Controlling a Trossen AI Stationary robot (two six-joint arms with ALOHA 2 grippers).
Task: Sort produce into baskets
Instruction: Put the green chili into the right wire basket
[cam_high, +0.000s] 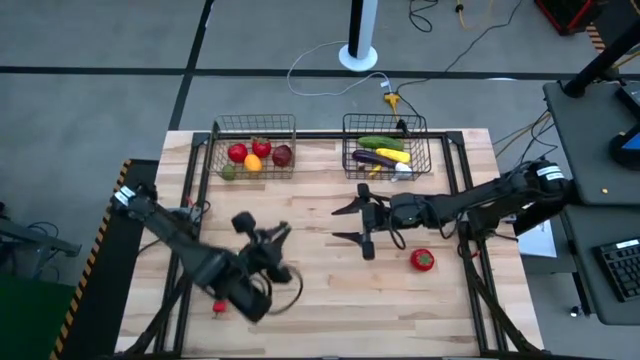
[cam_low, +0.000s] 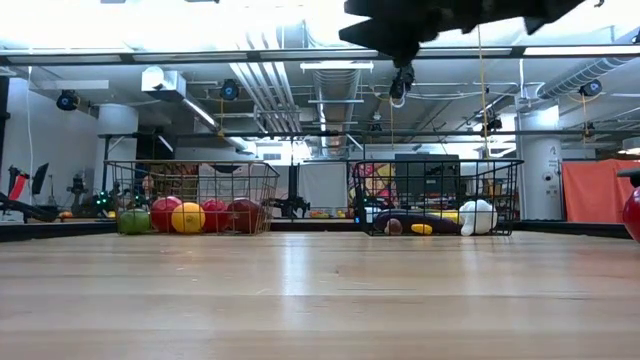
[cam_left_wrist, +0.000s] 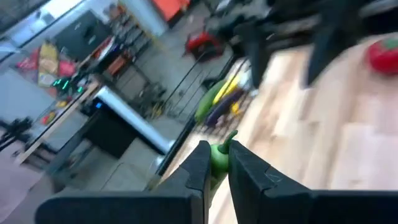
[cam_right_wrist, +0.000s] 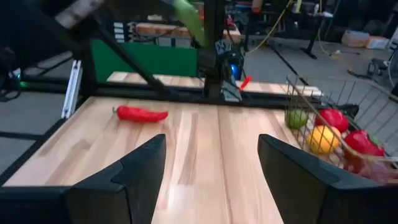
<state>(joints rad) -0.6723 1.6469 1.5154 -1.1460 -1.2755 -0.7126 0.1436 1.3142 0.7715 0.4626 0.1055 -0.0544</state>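
While left end effector (cam_left_wrist: 216, 163) pinches green pepper (cam_left_wrist: 219, 155) mid-body above worktop (cam_high: 320, 290), light, waxy, likely slippery; right end effector (cam_high: 352, 222) wide, empty, near worktop centre.

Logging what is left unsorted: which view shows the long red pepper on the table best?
The right wrist view: the long red pepper lies whole and unblocked on the table. The high view shows only a small red bit beside the left arm. The low and left wrist views miss it.
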